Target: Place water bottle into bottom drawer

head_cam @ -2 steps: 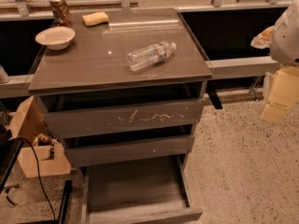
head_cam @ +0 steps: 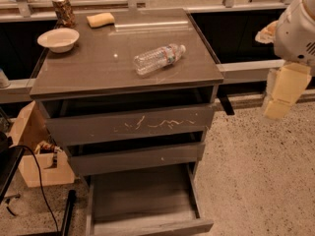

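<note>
The worktop (head_cam: pixel 93 73), a glossy grey-brown slab topping the drawer unit, carried four things. The water bottle (head_cam: pixel 158 59) lay on its side right of the middle, with its white cap pointing toward the back right corner. A white bowl (head_cam: pixel 58 39) sat upright near the left edge. Behind it, at the back left corner, stood a patterned can (head_cam: pixel 64 11), and near that lay a yellow block (head_cam: pixel 100 19). The end effector (head_cam: pixel 278 107) hung off to the right, well apart from the worktop.

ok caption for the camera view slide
Water bottle lies on the cabinet top, bottom drawer open, gripper hanging at right.
</note>
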Tool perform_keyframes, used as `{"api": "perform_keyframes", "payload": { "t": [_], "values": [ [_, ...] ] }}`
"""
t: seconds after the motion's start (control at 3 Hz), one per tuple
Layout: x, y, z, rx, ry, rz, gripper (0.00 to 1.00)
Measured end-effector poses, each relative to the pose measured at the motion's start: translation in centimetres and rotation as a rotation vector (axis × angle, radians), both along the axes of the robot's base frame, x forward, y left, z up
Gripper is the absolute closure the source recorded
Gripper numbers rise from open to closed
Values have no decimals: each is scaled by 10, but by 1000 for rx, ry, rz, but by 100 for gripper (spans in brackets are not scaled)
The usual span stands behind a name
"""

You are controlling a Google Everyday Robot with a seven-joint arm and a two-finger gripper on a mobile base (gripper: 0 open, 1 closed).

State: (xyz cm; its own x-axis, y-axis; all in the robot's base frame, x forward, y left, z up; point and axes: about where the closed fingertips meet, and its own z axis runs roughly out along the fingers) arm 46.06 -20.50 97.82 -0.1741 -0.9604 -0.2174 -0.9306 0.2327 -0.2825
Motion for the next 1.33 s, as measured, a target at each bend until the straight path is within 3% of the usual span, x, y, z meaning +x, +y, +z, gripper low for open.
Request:
{"api": "perform_keyframes", "payload": {
  "t": [0.33,1.0,1.33],
  "values": [
    [21,11,-2,6,-36,36,0],
    [83,51,-7,31,-191,165,0],
    [109,84,-4,54,-262,300,0]
  ]
}}
